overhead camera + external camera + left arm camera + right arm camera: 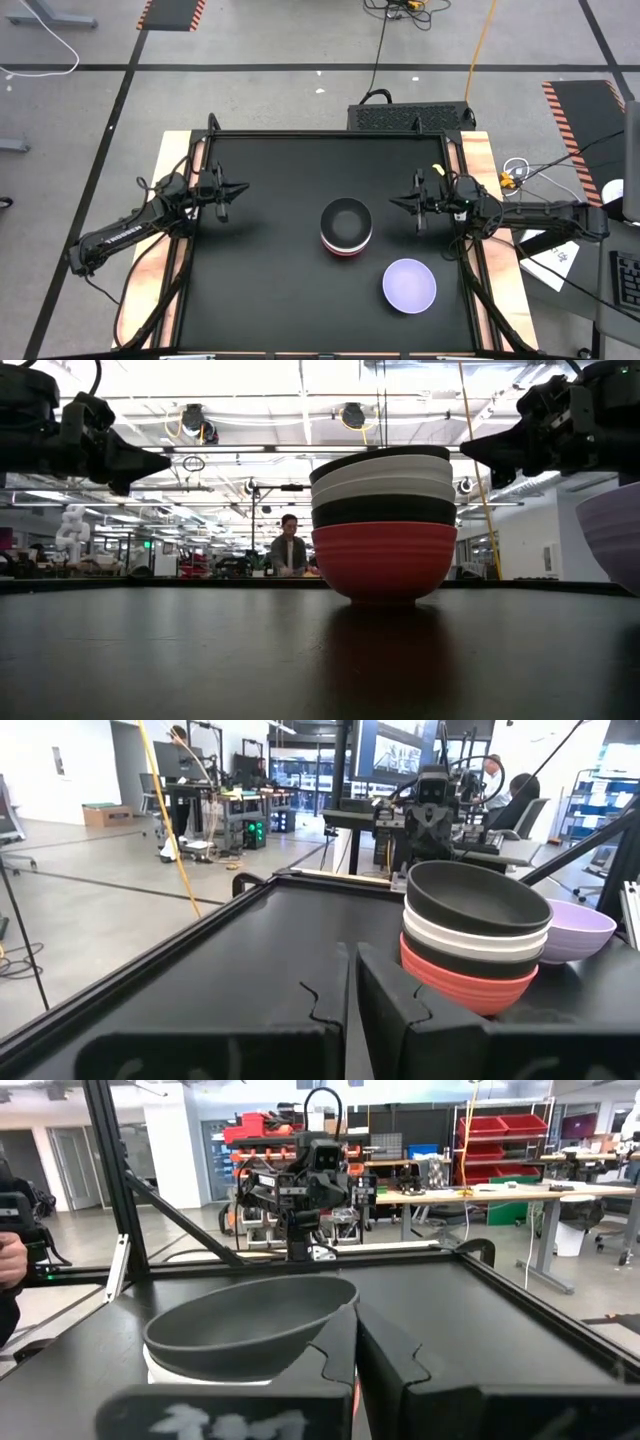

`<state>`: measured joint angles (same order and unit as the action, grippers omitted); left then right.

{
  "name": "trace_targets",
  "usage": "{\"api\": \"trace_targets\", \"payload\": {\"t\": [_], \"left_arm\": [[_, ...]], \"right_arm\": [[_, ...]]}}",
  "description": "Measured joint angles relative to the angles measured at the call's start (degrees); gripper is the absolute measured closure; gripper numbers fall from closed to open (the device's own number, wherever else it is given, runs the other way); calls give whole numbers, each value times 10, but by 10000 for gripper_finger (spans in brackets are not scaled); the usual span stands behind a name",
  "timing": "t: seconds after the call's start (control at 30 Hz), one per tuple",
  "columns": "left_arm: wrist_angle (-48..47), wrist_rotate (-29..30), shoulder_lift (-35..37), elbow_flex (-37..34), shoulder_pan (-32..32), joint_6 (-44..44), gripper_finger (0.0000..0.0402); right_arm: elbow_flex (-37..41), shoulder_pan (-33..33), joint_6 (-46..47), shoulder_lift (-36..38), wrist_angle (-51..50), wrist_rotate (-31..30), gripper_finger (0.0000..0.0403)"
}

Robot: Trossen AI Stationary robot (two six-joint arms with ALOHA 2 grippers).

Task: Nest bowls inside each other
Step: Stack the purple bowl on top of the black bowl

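Black table (260, 290): I see one stack and one loose bowl on it, both arms raised clear.
Stack (346, 228): I count a red bowl (385, 562) at the base, then black, two white, and a black bowl (476, 897) on top, all nested. It sits between the two grippers, nearer the right one's fingertips.
Lavender bowl (409, 285): alone, upright, near the stack but apart from it, off to the side of the right gripper's fingers.
Left gripper (238, 188): I read its fingers as closed to a point, holding nothing, aimed toward the stack and well apart from it.
Right gripper (397, 204): fingers likewise pressed together and empty, tips pointing at the stack, near its rim without touching.
Background: a person (289, 547) stands far behind the table in the low view.
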<state>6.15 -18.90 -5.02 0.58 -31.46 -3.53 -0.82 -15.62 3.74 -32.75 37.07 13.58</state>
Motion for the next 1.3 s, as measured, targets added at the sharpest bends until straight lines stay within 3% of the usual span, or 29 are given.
{"api": "trace_targets", "payload": {"t": [1.3], "left_arm": [[-4,0,0,0,0,13,376]], "right_arm": [[0,0,1,-217,183,0,403]]}}
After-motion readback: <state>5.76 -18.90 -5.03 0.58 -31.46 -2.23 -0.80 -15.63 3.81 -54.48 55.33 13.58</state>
